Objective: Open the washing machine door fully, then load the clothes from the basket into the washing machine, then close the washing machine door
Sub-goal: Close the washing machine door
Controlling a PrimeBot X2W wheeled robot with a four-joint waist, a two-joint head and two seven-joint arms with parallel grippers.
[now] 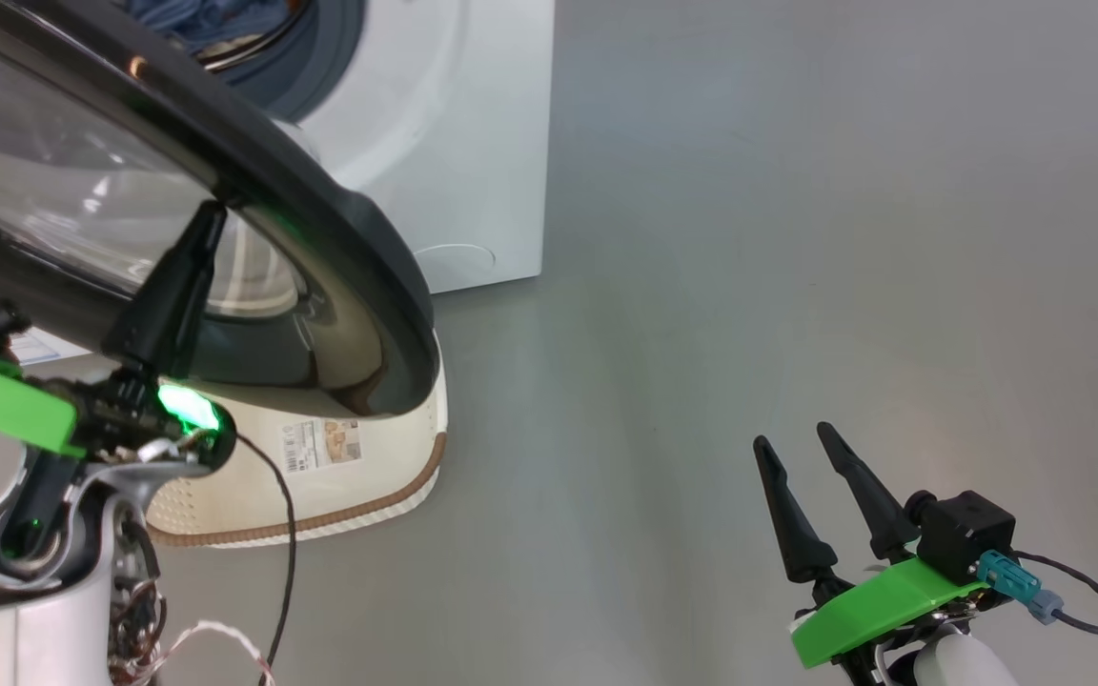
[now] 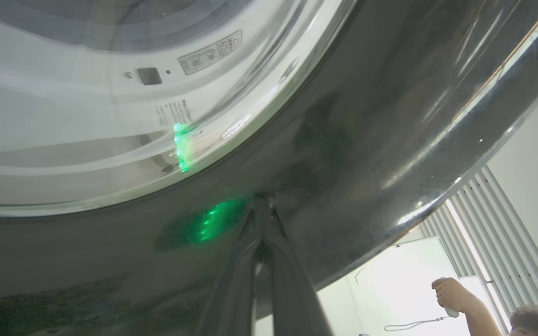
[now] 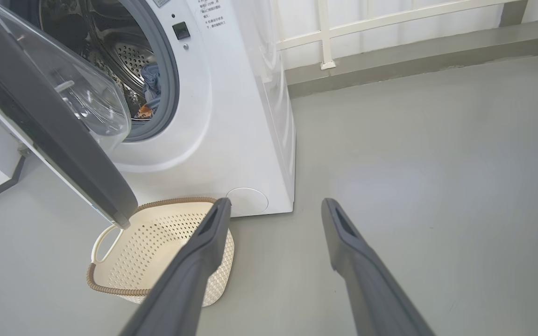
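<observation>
The washing machine door (image 1: 358, 248), a glossy black rim around a clear glass bowl, stands swung out from the white washing machine (image 1: 454, 143). My left gripper (image 1: 213, 214) is shut, its tips pressed against the door's black rim (image 2: 343, 140). Light blue clothes (image 3: 150, 86) with an orange print lie inside the steel drum. The cream basket (image 3: 157, 242) sits on the floor under the door's edge, and its visible inside is bare. My right gripper (image 1: 794, 436) hangs open over the floor to the right, holding nothing.
Grey floor (image 1: 797, 238) stretches to the right of the machine. A white railing and a low ledge (image 3: 390, 60) run behind it. A person's hand (image 2: 451, 296) holding a small controller shows past the door's edge.
</observation>
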